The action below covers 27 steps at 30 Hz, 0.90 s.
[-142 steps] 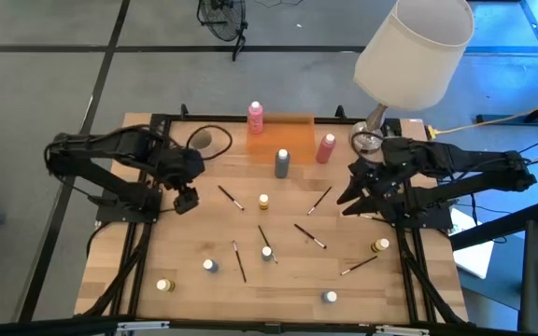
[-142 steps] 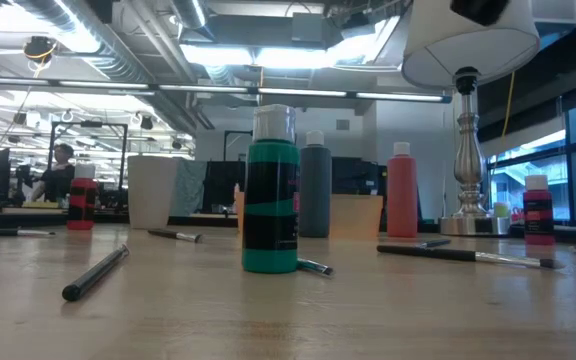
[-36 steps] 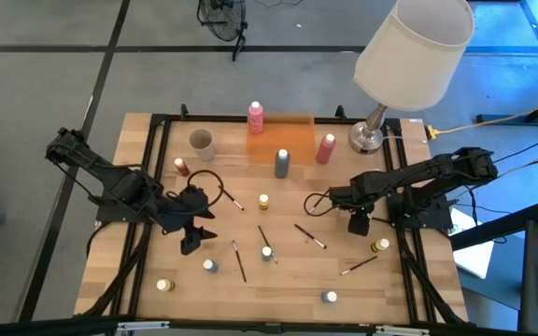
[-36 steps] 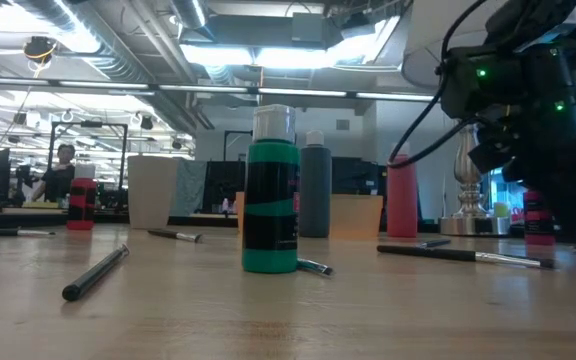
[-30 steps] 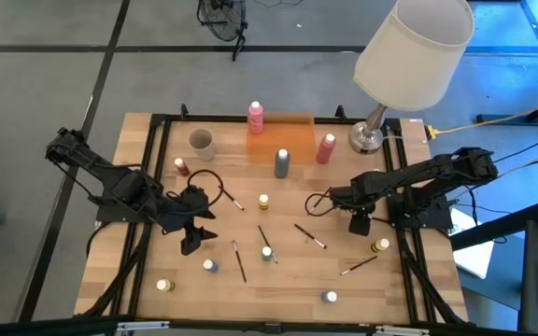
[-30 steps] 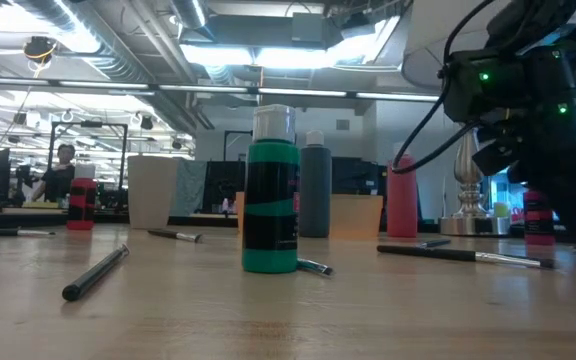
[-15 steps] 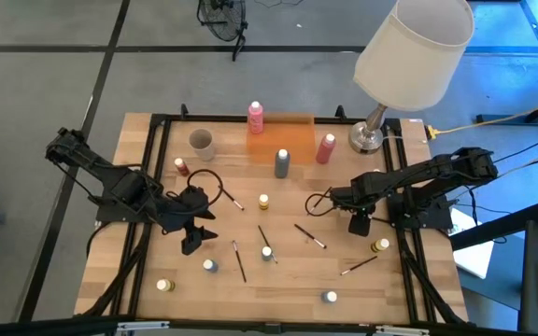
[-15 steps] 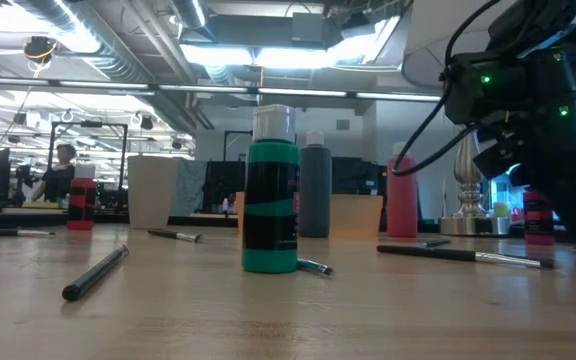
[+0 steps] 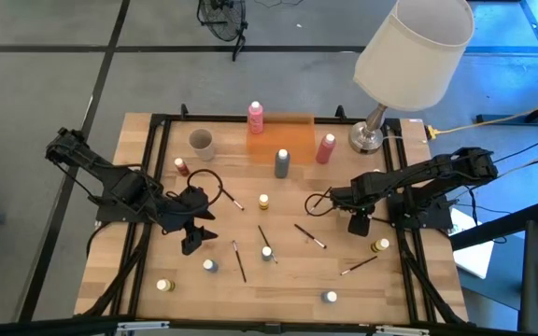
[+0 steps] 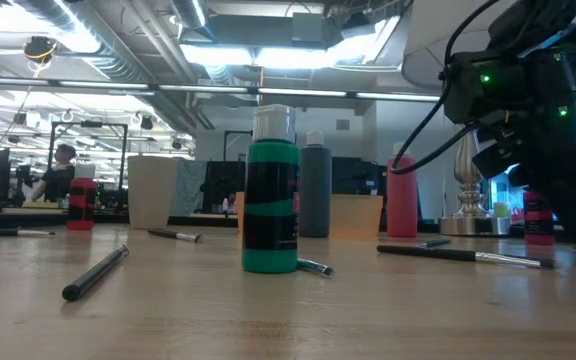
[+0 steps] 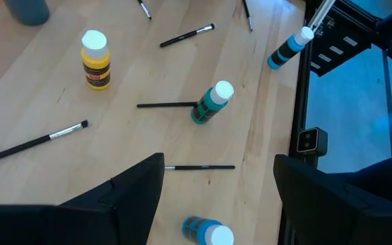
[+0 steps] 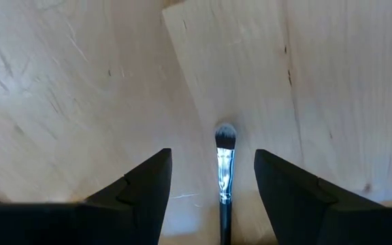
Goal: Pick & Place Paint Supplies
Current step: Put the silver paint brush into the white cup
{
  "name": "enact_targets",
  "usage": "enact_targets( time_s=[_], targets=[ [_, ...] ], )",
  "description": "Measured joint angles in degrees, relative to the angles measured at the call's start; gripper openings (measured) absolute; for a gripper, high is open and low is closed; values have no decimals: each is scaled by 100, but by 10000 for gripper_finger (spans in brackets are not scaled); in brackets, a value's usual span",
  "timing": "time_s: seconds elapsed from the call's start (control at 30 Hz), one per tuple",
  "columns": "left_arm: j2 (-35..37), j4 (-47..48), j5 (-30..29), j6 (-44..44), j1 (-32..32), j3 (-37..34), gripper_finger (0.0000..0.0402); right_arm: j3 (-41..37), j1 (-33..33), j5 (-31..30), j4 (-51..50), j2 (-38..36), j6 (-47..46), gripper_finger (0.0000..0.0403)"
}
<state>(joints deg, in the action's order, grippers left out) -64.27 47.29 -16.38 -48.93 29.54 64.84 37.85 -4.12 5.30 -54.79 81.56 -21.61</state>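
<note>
Right wrist view: thin dark brush [image 12: 224, 163] at bottom centre, lying between the spread fingers of the right gripper [image 12: 211, 194], ungrasped, on the bare wooden table [image 12: 80, 82]. High view: right gripper [image 9: 358, 222] right of centre; left gripper [image 9: 191, 243], released, lower left. Unchanged from half a second earlier.

Pale matt wood table [image 9: 390, 280], glossy metal lamp base [image 9: 366, 140], matt blk fingers [image 12: 141, 190]

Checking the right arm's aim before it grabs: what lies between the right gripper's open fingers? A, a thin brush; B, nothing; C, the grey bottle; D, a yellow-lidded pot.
A: the right wrist view shows a thin brush lying on the wood between the right gripper's open fingers.
</note>
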Motion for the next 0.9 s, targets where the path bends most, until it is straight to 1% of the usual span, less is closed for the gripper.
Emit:
enact_targets(
  time_s=[0.9],
  targets=[
    [0, 2, -116, 15, 0, 0, 274, 0, 0, 168, 149, 0, 281, 213]
  ],
)
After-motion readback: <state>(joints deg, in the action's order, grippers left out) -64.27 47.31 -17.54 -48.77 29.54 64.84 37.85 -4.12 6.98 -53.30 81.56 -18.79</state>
